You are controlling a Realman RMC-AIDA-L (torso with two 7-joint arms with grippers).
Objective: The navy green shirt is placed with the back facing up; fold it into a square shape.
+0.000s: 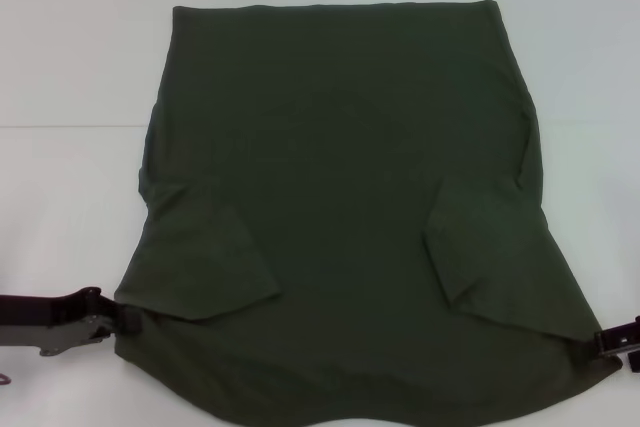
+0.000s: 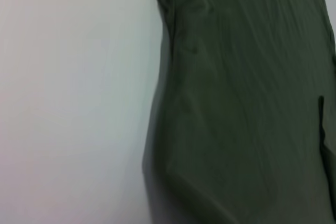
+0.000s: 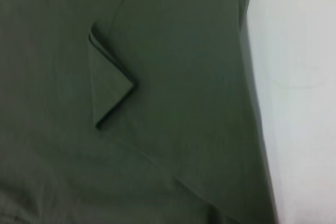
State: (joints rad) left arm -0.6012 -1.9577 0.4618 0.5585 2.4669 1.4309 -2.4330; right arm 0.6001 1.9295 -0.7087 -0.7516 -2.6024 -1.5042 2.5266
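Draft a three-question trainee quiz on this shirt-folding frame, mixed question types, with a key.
1. True or false: both sleeves of the navy green shirt are folded inward onto its body.
2. Where is the left gripper? A) at the shirt's near left corner B) over the shirt's middle
3. Fill in: the right gripper is at the shirt's near ___ corner.

Key: 1 true; 2 A; 3 right.
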